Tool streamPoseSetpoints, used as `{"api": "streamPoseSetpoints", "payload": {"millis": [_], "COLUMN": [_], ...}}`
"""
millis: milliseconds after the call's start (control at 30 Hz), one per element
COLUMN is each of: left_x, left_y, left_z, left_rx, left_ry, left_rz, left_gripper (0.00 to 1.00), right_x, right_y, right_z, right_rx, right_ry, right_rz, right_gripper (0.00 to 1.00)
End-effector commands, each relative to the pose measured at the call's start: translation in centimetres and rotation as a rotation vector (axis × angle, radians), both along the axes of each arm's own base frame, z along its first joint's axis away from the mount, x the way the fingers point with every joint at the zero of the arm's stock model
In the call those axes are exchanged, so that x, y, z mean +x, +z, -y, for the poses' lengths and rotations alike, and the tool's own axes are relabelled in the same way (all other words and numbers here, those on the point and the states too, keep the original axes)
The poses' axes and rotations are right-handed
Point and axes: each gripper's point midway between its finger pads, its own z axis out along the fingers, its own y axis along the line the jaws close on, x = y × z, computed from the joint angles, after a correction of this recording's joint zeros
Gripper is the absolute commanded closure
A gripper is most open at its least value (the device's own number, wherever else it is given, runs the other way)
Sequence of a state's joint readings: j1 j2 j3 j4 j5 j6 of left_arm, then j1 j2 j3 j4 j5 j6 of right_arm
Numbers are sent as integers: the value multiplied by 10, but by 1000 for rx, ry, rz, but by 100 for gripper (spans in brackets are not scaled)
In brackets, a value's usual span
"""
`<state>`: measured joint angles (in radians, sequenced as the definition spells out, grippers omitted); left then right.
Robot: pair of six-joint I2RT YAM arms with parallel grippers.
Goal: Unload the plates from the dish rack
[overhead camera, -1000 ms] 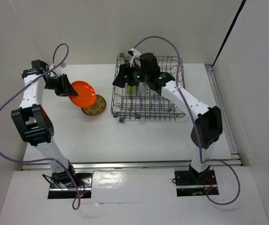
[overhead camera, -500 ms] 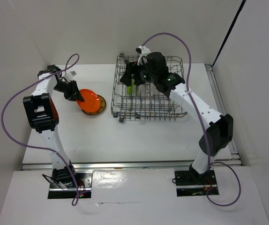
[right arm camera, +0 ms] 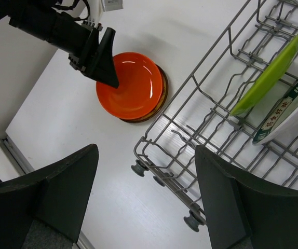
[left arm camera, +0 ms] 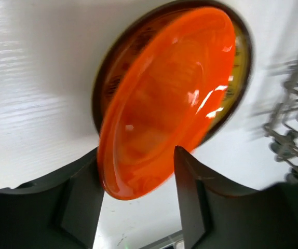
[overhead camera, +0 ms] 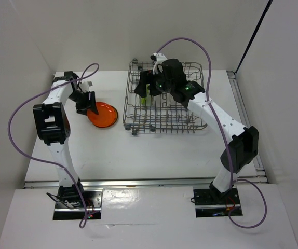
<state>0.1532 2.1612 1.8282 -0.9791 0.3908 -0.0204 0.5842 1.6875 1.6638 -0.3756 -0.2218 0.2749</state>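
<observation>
The orange plate (overhead camera: 104,113) lies tilted on the amber-brown patterned plate (right arm camera: 158,105) on the table left of the dish rack (overhead camera: 164,111). My left gripper (overhead camera: 89,104) is open at the plate's left rim; in the left wrist view the orange plate (left arm camera: 164,104) has its near edge between my spread fingers (left arm camera: 84,202). My right gripper (overhead camera: 148,87) hovers open and empty over the rack's left side. The lime green plate (right arm camera: 268,75) and the white plate with a dark lettered ring (right arm camera: 289,111) stand on edge in the rack (right arm camera: 201,135). The plain white plate is partly in view.
White walls close the table at the left and back. A rail runs along the table's right edge (overhead camera: 245,119). The rack's small wheels (right arm camera: 138,168) sit on the table near the stacked plates.
My left gripper has carried the orange plate down and right onto the amber-brown plate and opened. My right gripper has shifted slightly over the rack's left side.
</observation>
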Motion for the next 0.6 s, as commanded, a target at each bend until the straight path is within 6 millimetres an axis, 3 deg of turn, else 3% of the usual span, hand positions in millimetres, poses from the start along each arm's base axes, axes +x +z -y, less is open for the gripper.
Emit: {"api": "streamPoseSetpoints", "payload": {"millis": [0, 167, 267, 400, 433, 467, 500, 567], "left_x": [-1, -2, -2, 1, 4, 4, 4, 5], "left_y": [-6, -8, -6, 0, 5, 9, 9, 18], "left_z": [-3, -2, 0, -14, -16, -18, -20, -19], "left_rx": [103, 253, 334, 443, 457, 468, 477, 477], "left_ry": [-42, -126, -171, -172, -165, -161, -159, -143], "left_rz": [-23, -12, -1, 8, 25, 33, 32, 52], "left_gripper": [32, 27, 26, 21, 21, 19, 19, 18], "right_x": [-7, 1, 10, 36, 43, 53, 59, 77], "right_y": [34, 27, 22, 17, 9, -5, 2, -14], "right_z": [7, 19, 37, 78, 103, 114, 120, 146], "right_rx": [28, -8, -24, -93, -161, -207, -212, -255], "right_ry": [6, -88, -202, -447, -561, -622, -666, -783], "right_rz": [67, 39, -12, -30, -41, -63, -50, -74], "right_gripper": [18, 18, 18, 18, 18, 18, 18, 18]}}
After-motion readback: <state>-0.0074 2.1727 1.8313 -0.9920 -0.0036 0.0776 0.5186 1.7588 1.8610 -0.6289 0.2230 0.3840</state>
